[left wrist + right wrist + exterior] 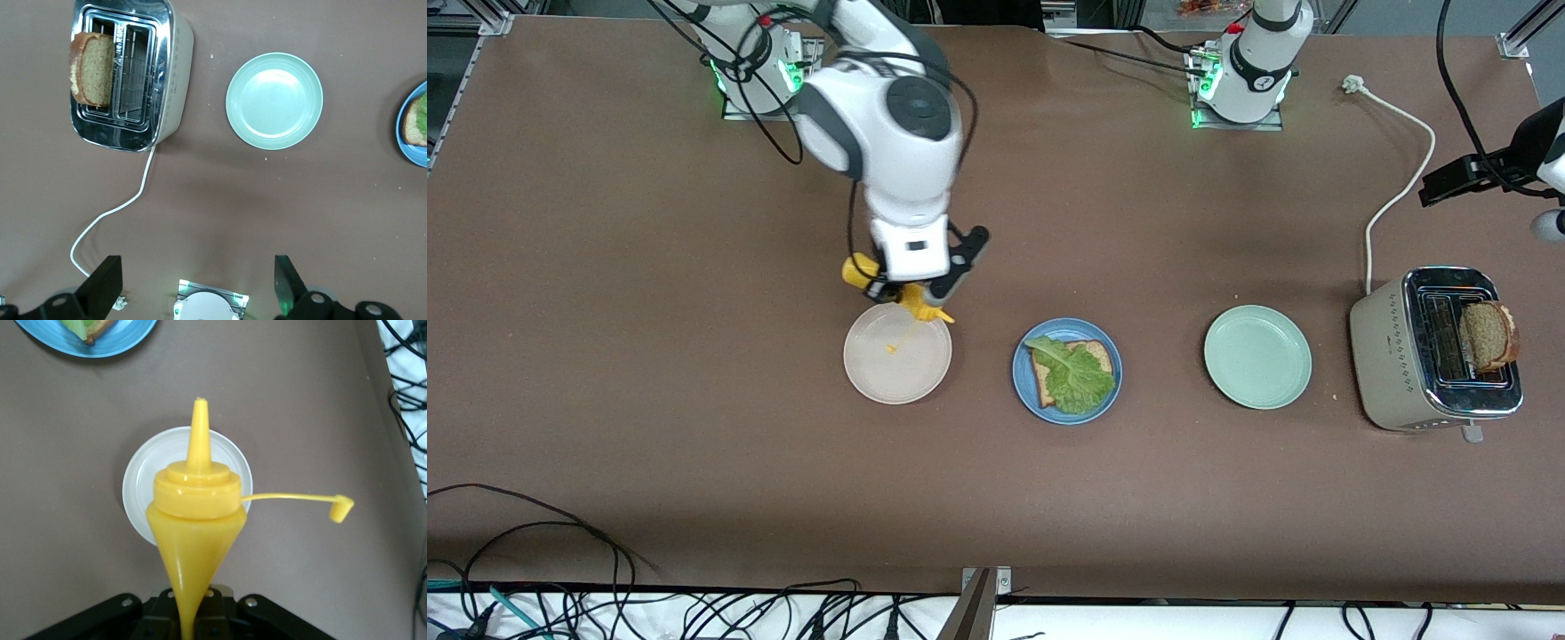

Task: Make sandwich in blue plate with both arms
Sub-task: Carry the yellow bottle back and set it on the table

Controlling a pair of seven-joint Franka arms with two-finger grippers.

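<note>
The blue plate point(1021, 391) lies mid-table with one brown bread slice point(1100, 356) on it and a green lettuce leaf point(1076, 378) on the bread. A second slice point(1487, 336) stands in a toaster slot. My right gripper point(911, 289) is shut on a yellow squeeze bottle point(193, 520). The bottle tilts nozzle-down over the cream-white plate point(898, 378), and its open cap point(340, 510) dangles on a tether. My left gripper point(193, 290) hangs open and empty high over the table by its arm's base. It shows as a black hand point(1449, 182) above the toaster's end.
A mint-green plate point(1257, 357) sits between the blue plate and the toaster point(1392, 373). The toaster's white cable point(1400, 187) runs toward the robots' side. Loose black cables lie along the table's front edge point(560, 533).
</note>
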